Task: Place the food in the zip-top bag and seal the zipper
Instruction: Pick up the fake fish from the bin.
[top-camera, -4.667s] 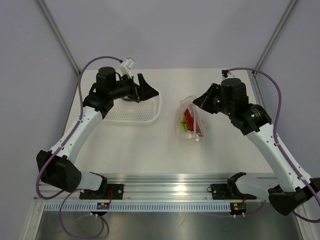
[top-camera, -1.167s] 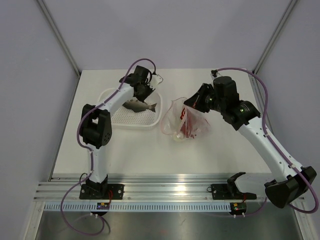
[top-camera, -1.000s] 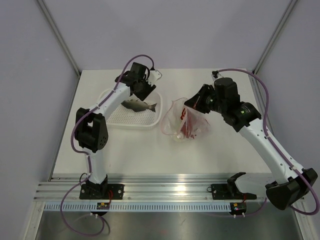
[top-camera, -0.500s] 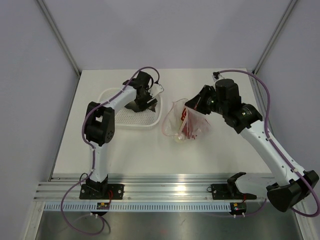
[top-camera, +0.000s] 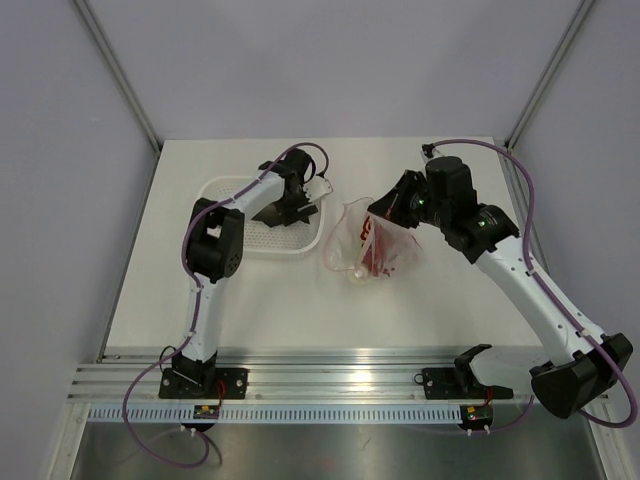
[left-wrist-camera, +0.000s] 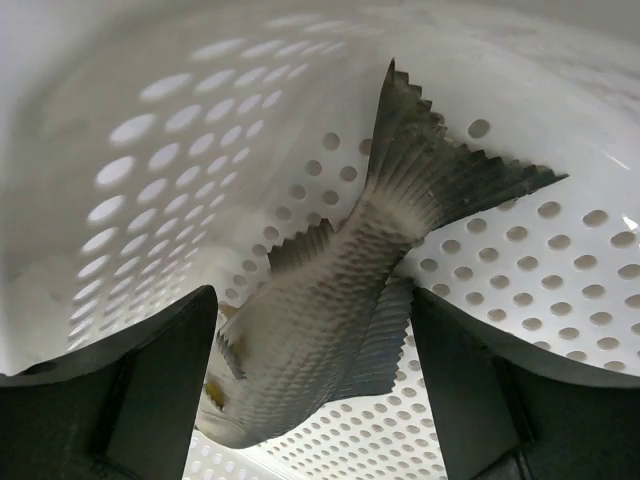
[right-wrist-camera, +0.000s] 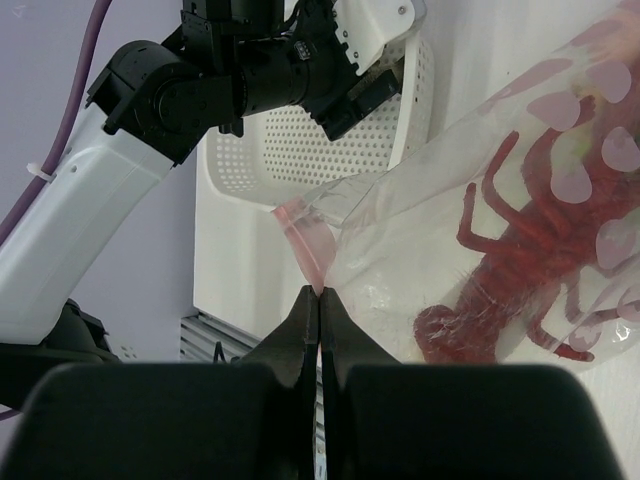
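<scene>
So the left gripper (left-wrist-camera: 312, 298) is down inside the white perforated basket (top-camera: 250, 238) at the far left of the table (top-camera: 260, 310). Its jaws are spread wide, one dark finger (left-wrist-camera: 160, 400) on each side of the grey fish (left-wrist-camera: 395, 215). The fish lies flat on the basket floor with its tail fanned out away from the wrist camera and its body running back between the fingers. From the wrist view I honestly can't tell if the fingers are brushing its sides, but they aren't squeezing it. Over on the right, the right gripper (right-wrist-camera: 319, 292) has its jaws pinched tight together on the edge of the zip-top bag (top-camera: 350, 235), right by the pink zipper (right-wrist-camera: 305, 240) strip. That corner of the bag is pulled up, and the rest slumps onto the table just right of the basket, around the middle. The red lobster (right-wrist-camera: 520, 270) is in the bag and shows clearly through the plastic. There are also some pale pink round patches over it, though I can't say whether they're printed on the plastic or loose pieces inside.
</scene>
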